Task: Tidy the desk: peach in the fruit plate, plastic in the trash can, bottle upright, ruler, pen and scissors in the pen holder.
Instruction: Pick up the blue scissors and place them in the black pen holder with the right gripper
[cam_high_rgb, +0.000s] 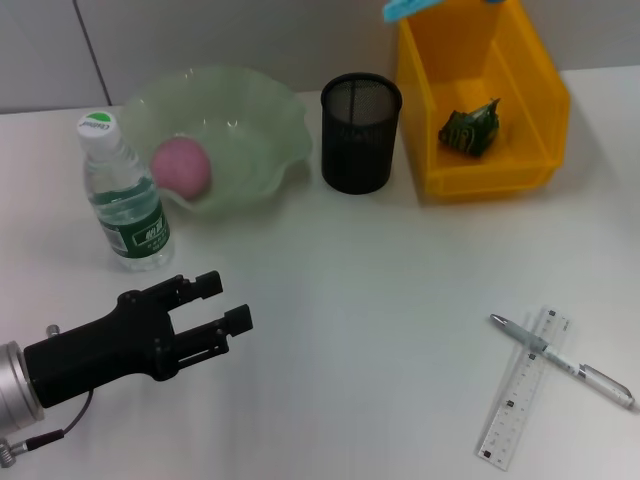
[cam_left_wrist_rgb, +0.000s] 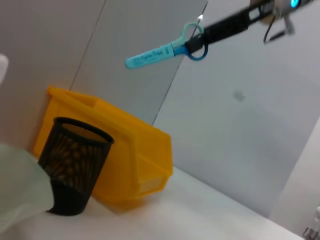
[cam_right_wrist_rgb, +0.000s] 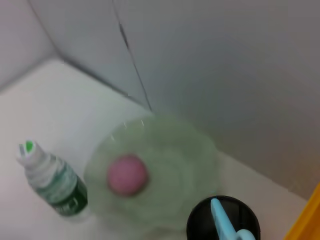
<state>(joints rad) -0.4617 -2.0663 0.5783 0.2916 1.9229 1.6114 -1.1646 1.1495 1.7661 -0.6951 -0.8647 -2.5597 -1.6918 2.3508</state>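
White and smooth, the surface (cam_high_rgb: 380, 300) runs back to pale grey wall panels. At ten o'clock the bottle (cam_high_rgb: 122, 195) stands upright, its green label too small to read; beside it the peach (cam_high_rgb: 181, 166) sits in the green fruit plate (cam_high_rgb: 262, 130). The black mesh pen holder (cam_high_rgb: 360, 132) is at twelve o'clock, with the yellow trash can (cam_high_rgb: 480, 95) at one o'clock holding green plastic (cam_high_rgb: 471, 130). Pen (cam_high_rgb: 562, 361) lies across the ruler (cam_high_rgb: 524, 388) at four o'clock. The left claw (cam_high_rgb: 220, 300) hovers at eight o'clock, fingers released. The right claw (cam_left_wrist_rgb: 197, 44) grasps blue scissors (cam_right_wrist_rgb: 225, 227) above the pen holder.
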